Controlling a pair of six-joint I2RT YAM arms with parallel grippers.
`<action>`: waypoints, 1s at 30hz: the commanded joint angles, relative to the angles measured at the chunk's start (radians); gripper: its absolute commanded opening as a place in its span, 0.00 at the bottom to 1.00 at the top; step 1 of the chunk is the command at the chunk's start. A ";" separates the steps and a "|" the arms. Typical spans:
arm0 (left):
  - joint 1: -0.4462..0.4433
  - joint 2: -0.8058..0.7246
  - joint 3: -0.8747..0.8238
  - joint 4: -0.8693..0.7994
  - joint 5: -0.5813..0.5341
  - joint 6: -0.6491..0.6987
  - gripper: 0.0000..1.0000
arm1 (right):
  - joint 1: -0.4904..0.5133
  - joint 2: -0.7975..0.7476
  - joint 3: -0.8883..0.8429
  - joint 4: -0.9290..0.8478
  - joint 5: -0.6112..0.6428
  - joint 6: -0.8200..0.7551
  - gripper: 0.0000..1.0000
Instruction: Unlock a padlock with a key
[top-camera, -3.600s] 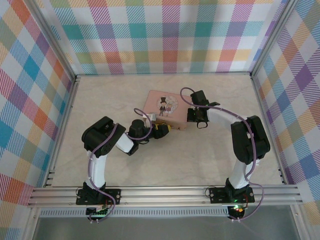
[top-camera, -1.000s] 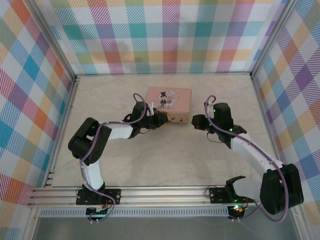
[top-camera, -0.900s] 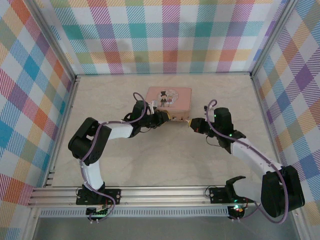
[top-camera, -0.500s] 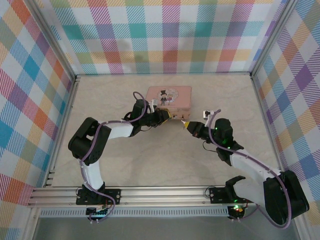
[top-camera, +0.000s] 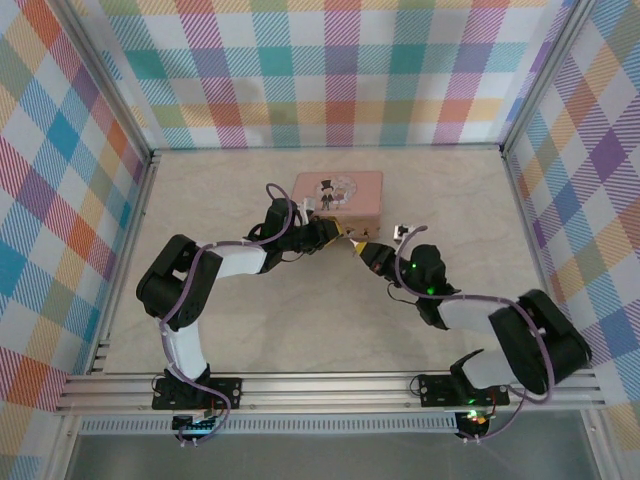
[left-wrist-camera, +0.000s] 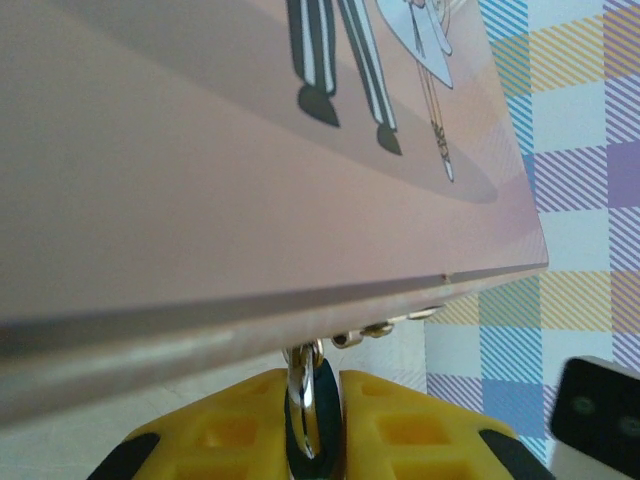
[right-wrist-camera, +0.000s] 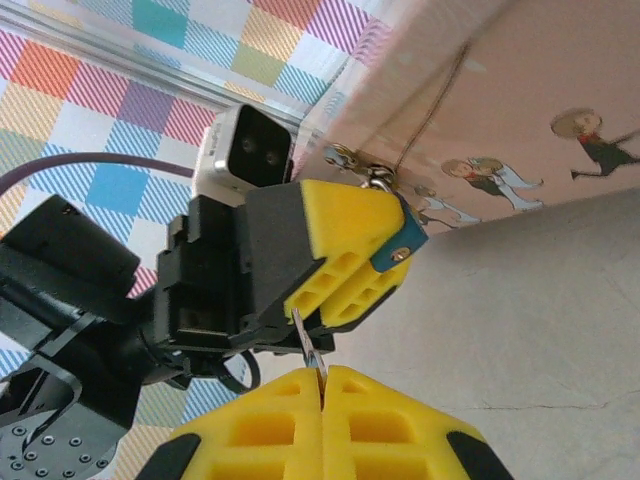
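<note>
Left jaws, nearly closed, pinch the padlock (right-wrist-camera: 404, 243) beside the tin (right-wrist-camera: 520, 110). Right jaws, fully closed, grip the key (right-wrist-camera: 309, 346), near the padlock but not in it. Insertion stage, I judge; the next move needs fine tip alignment.

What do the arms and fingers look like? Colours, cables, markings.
Left arm and right arm: black joint housings, white links, a purple cable looping along each. Left gripper and right gripper are black with chunky yellow fingers moulded with square pockets. A white camera block sits on the left wrist. Green light on the right arm.
</note>
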 joint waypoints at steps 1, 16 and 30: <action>-0.012 -0.056 0.023 0.086 0.043 -0.028 0.18 | 0.015 0.089 -0.011 0.211 0.029 0.070 0.00; -0.012 -0.073 0.010 0.089 0.039 -0.030 0.18 | 0.054 0.321 0.013 0.428 0.072 0.127 0.00; -0.014 -0.066 -0.006 0.115 0.039 -0.045 0.17 | 0.054 0.359 0.060 0.428 0.077 0.134 0.00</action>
